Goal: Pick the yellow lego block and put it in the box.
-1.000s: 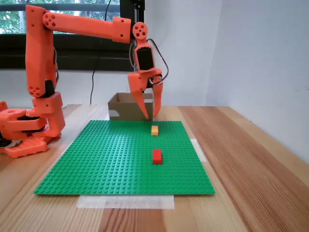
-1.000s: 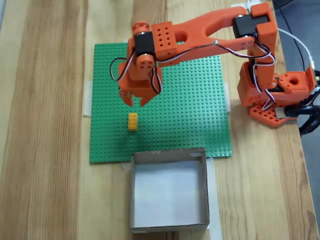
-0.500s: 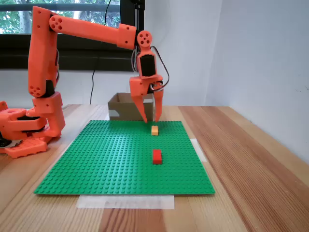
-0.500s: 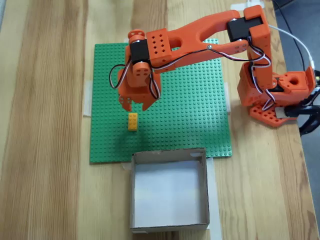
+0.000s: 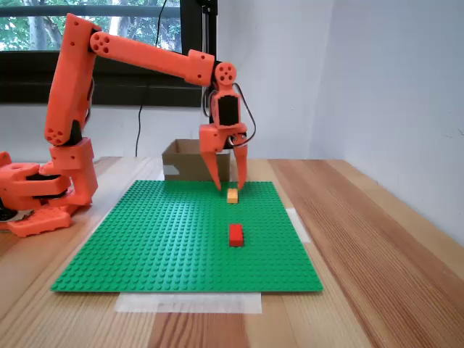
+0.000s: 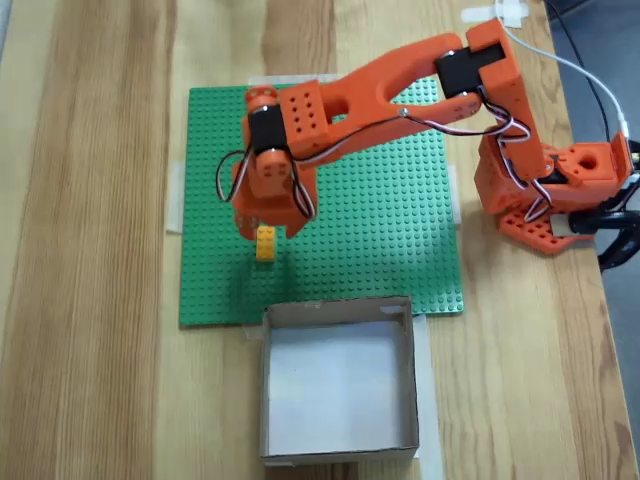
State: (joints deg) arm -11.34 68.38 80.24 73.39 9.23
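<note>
Over the last second the gripper (image 5: 230, 185) had descended toward the yellow lego block, fingers parted and empty, now straddling it on the green baseplate (image 5: 181, 239), box at 6 o'clock from it overhead; grasp looked imminent.

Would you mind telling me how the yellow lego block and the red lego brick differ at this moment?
The yellow lego block is yellow-orange; the red lego brick is red. In the side fixed view the yellow lego block lies farther back, close to the box, while the red lego brick sits nearer the camera. The open gripper hangs right above the yellow lego block; the red lego brick has nothing over it. Both are small bricks of similar size resting on the green baseplate.
</note>
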